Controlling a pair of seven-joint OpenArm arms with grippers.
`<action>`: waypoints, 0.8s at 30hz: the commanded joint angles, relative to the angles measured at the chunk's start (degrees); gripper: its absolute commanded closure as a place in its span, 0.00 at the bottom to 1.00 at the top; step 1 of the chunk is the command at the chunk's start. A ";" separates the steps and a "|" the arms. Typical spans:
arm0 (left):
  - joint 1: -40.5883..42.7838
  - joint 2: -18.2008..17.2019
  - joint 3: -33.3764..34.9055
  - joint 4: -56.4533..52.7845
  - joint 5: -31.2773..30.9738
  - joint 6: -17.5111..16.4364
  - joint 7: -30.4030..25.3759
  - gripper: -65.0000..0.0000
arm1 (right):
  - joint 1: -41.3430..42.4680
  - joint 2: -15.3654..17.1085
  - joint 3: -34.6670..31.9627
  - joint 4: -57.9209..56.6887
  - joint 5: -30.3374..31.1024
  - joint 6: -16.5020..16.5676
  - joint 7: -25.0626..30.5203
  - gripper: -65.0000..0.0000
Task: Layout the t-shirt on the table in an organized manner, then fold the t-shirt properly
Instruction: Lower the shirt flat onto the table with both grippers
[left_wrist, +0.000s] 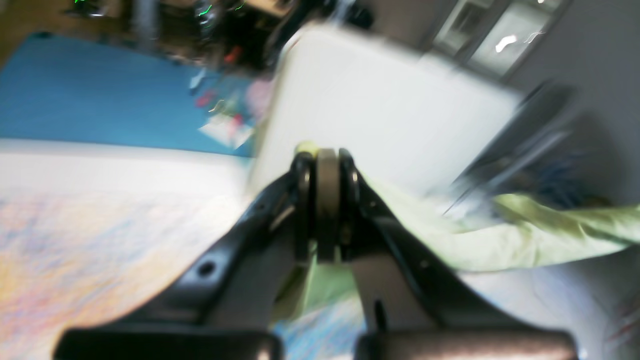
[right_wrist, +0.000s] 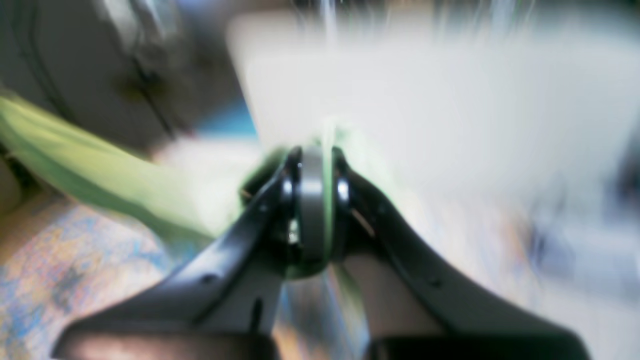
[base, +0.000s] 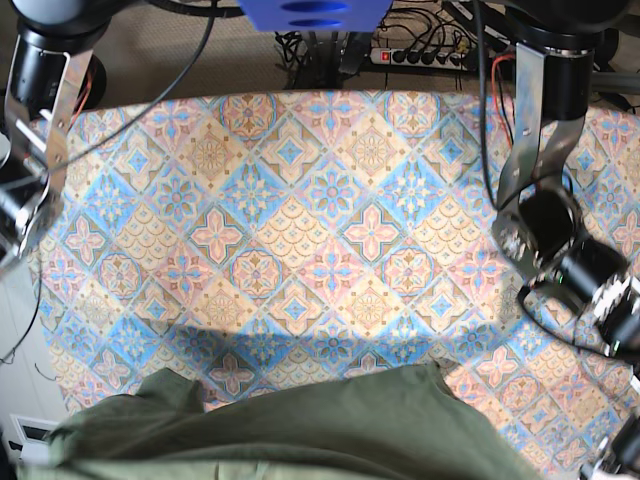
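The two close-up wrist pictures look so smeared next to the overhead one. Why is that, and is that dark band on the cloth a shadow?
Left wrist view: background streaked, likely motion blur; the left hand pinching the t-shirt is sharper. Right wrist view: blurrier still, the right hand fairly clear. Base view: sharp, and the dark band on the table looks like the raised shirt's shadow.

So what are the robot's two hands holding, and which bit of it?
Both grip the t-shirt. The left gripper and right gripper each have jaws pinched shut on an edge of the fabric; which edge is too blurred to tell.
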 joint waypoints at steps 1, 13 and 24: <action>-0.40 -2.06 0.77 4.28 -3.51 -0.24 -2.35 1.00 | -0.54 2.69 1.62 2.38 3.75 0.32 2.44 0.97; 37.58 -18.85 -1.17 21.95 -21.80 -0.41 -2.04 1.00 | -42.12 2.42 12.61 22.60 11.57 0.32 0.07 0.97; 65.45 -18.94 -10.66 22.21 -27.78 -0.41 -2.04 1.00 | -63.75 -1.53 12.70 31.57 13.33 0.32 -0.29 0.97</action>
